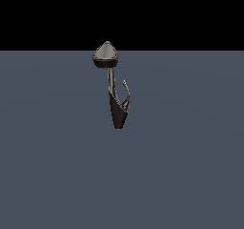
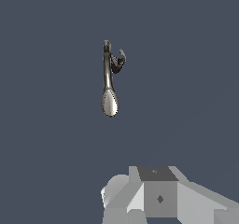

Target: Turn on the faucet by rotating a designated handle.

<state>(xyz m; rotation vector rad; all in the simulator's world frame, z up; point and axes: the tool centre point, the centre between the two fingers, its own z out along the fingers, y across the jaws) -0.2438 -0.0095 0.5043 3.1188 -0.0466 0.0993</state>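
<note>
**Q:** Grey-blue everywhere, is it? What sits on it?

**A:** Slate-grey table (image 1: 52, 166), flat and plain, under a black backdrop. Moving rightward in the exterior view, the faucet (image 1: 114, 87) stands alone near the middle: a black tapered cone body, a thin grey stem, and a bulbous grey pointed head on top. Just to the exterior view's right of the stem, the handle (image 1: 126, 93) curls up from the cone, a slim silver lever.

**Q:** And the arm?

**A:** Absent from the exterior view. In the wrist view the pale and grey fingers of the tool (image 2: 158, 195) show, well apart from the faucet (image 2: 109, 83) and its handle (image 2: 121, 59). Its fingers are in sight at the bottom, and they are together.

**Q:** How would the handle behave?

**A:** Probably rigid, smooth metal (likely slippery). It is thin, so contact should come near its free tip, pushing sideways around the pivot, where leverage is best. No turning has begun, I judge.
</note>
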